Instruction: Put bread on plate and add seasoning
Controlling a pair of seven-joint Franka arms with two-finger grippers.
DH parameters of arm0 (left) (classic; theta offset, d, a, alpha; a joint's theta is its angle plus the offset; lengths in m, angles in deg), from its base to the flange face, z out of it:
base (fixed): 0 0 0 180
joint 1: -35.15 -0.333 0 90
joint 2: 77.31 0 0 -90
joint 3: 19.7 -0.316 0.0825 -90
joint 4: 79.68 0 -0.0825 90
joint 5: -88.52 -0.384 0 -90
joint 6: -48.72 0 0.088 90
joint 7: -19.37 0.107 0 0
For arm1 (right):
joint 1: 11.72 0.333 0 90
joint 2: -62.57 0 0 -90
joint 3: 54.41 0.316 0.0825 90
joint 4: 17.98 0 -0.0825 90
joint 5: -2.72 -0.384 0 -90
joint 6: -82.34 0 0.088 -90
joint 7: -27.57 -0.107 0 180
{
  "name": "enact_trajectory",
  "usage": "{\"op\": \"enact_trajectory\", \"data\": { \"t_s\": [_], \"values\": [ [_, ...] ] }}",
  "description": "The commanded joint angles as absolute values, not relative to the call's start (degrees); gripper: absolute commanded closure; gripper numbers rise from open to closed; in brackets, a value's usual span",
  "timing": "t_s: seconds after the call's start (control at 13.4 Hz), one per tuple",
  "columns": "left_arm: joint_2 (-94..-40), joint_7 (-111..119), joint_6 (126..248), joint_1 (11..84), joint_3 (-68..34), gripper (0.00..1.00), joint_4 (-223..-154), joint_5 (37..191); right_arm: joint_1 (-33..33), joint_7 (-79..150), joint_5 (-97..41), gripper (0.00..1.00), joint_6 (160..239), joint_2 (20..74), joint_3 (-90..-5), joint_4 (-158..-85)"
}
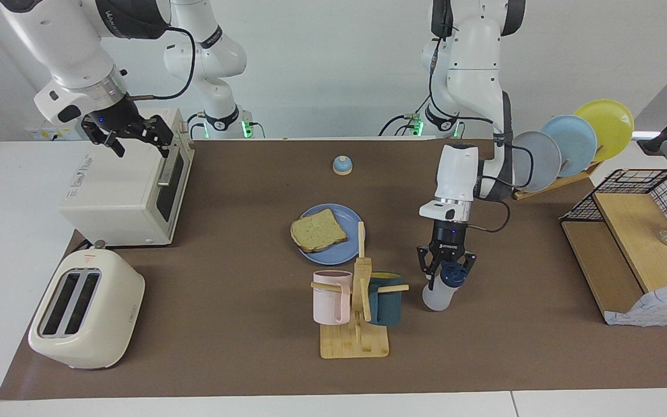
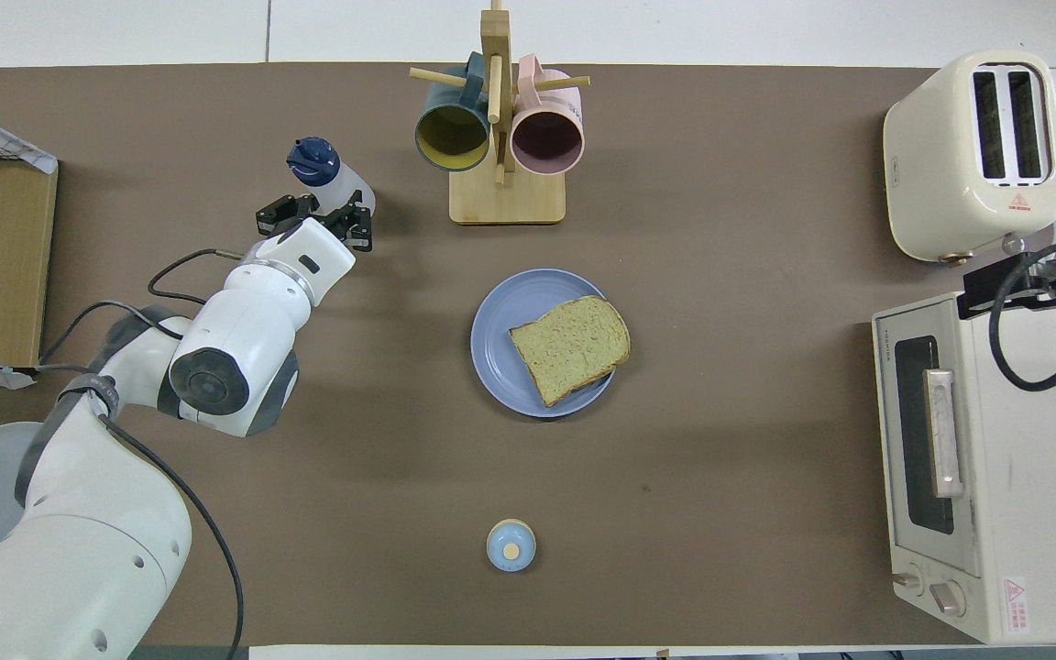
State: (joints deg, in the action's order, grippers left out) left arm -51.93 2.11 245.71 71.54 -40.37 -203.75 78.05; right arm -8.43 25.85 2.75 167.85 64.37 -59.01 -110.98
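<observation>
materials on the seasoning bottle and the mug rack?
Seasoning bottle: looks like translucent white plastic, matte and cloudy, with an opaque navy cap. The left gripper is around its body.
Mug rack: pale wood, probably bamboo; light tan base, post and pegs, dull and unpainted.

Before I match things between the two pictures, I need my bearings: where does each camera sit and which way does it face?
Facing view: high across the table, looking at the robots; both arms show, left hand around the bottle, right hand waiting over the oven.
Overhead view: above the robots' end, looking steeply down; left arm, right hand's edge.
Both show the bread on the plate, half a turn apart.
</observation>
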Motion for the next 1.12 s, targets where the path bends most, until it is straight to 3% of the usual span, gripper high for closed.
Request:
{"op": "enact_trajectory", "data": {
  "t_s": [0.0, 0.74, 0.82, 0.89, 0.97, 1.04],
  "values": [
    [-48.8, 4.0, 249.5, 71.1, -40.9, 1.00, -202.8, 78.6, -8.9, 27.4, 3.0, 0.00, 168.2, 65.1, -58.7, -112.0],
    [-45.7, 4.0, 249.6, 70.7, -42.8, 1.00, -199.1, 76.2, -9.0, 27.4, 3.0, 0.00, 168.2, 65.1, -58.7, -112.0],
    [-45.7, 4.0, 249.6, 70.7, -42.9, 0.85, -199.2, 75.7, -9.0, 27.4, 3.0, 0.00, 168.2, 65.1, -58.7, -112.0],
    [-45.8, 4.0, 249.6, 70.3, -43.0, 0.63, -199.3, 75.5, -9.0, 27.4, 3.0, 0.00, 168.2, 65.1, -58.7, -112.0],
    [-45.8, 4.0, 249.6, 70.0, -43.0, 0.15, -199.5, 75.2, -9.0, 27.4, 3.0, 0.00, 168.2, 65.1, -58.7, -112.0],
    [-46.0, 4.1, 249.6, 69.5, -42.9, 0.00, -199.9, 75.1, -9.0, 27.4, 3.0, 0.00, 168.2, 65.1, -58.7, -112.0]
  ]
}}
